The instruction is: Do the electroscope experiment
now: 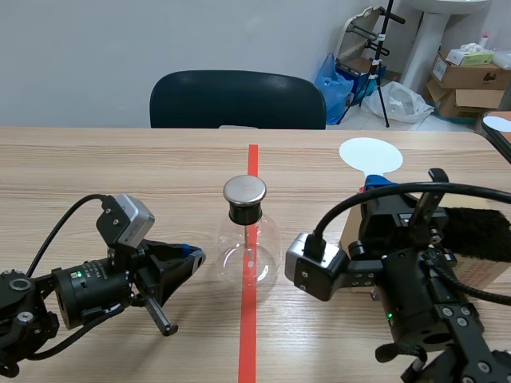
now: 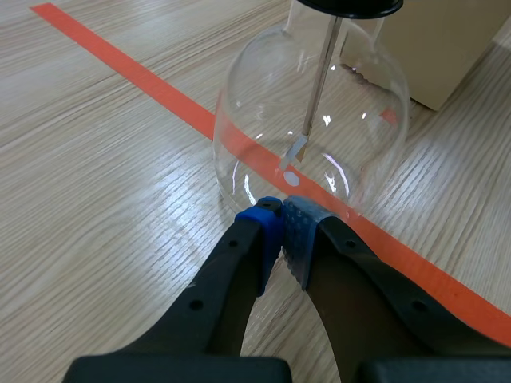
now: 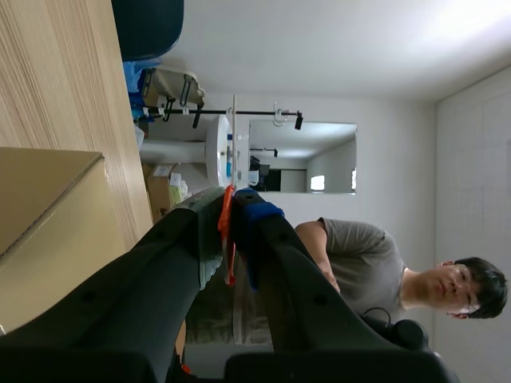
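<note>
The electroscope, a round glass flask [image 1: 247, 254] with a black stopper and a flat metal disc [image 1: 244, 190] on top, stands on the red tape line mid-table. Inside it a thin rod [image 2: 318, 88] hangs down to a small leaf. My left gripper [image 1: 192, 254] lies low just left of the flask, shut on nothing, with its blue pads [image 2: 281, 209] close to the glass [image 2: 311, 152]. My right gripper [image 1: 381, 181] is raised right of the flask and shut on the orange handle [image 3: 227, 231] of a white round paddle [image 1: 370, 154].
A cardboard box [image 1: 350, 233] with a black furry cloth [image 1: 481, 235] on it stands under the right arm. A dark chair [image 1: 237, 100] is behind the far table edge. A person [image 3: 363, 267] shows in the right wrist view. Boxes and bags sit in the back right corner.
</note>
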